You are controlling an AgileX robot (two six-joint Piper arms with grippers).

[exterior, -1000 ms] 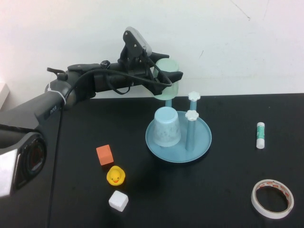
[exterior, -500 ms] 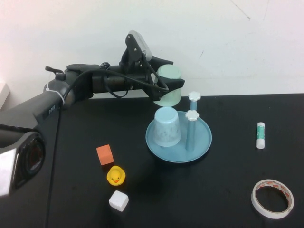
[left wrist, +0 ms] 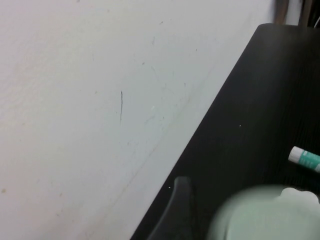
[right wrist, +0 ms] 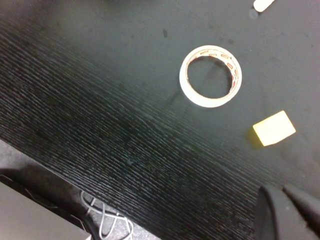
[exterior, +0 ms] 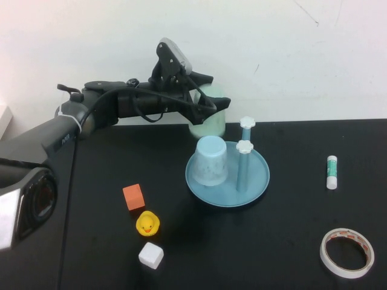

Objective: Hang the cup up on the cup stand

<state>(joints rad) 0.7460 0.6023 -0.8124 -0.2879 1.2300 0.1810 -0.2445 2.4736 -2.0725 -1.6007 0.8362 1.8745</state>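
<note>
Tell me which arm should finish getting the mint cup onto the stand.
Left. The left gripper is already open at the cup just behind the cup stand, close to its free pegs. The right gripper hangs above the table near the tape roll, far off.

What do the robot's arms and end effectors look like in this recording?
The left arm is matte black with black cables looped along it, a white band, and a grey-white wrist camera; its left end effector has dark fingers. The right end effector shows only dark finger tips.
</note>
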